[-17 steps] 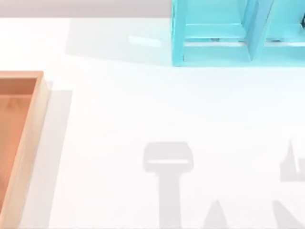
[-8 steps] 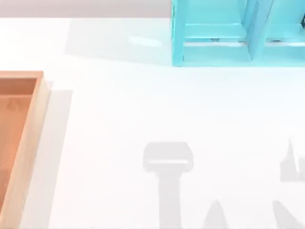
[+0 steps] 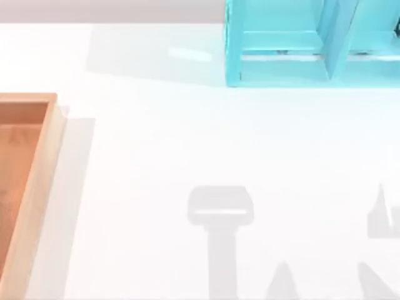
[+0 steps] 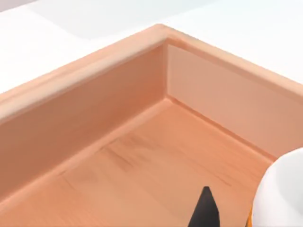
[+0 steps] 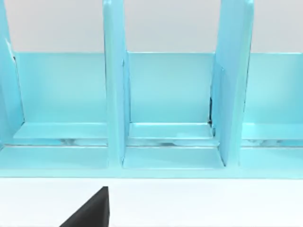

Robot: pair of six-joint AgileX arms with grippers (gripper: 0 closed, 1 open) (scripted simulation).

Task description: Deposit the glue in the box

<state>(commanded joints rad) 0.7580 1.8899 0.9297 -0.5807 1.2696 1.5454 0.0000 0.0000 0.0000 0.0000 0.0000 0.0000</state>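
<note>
- Wooden box (image 3: 37,187) with a light tan rim and orange-brown inside sits at the table's left edge in the top view; only part of it is in frame.
- White table (image 3: 156,144) carries grey shadows of arm parts near its lower edge.
- Teal shelf structure (image 3: 300,44) with upright dividers stands at the far right of the table, well apart from the box.
- Left wrist view looks into a corner of the box (image 4: 142,156): two inner walls meet over the grained floor.
- At that view's edge, a rounded white body with a sliver of orange beside it is probably the glue (image 4: 281,194), very close to the camera over the box's inside.
- One dark fingertip of the left gripper (image 4: 204,210) pokes up just beside the white body; I cannot tell how far its jaws are spread, or whether they clasp the bottle.
- Right wrist view faces the shelf's compartments (image 5: 170,109); one dark finger of the right gripper (image 5: 90,210) shows above the white table, and its opening cannot be judged.
</note>
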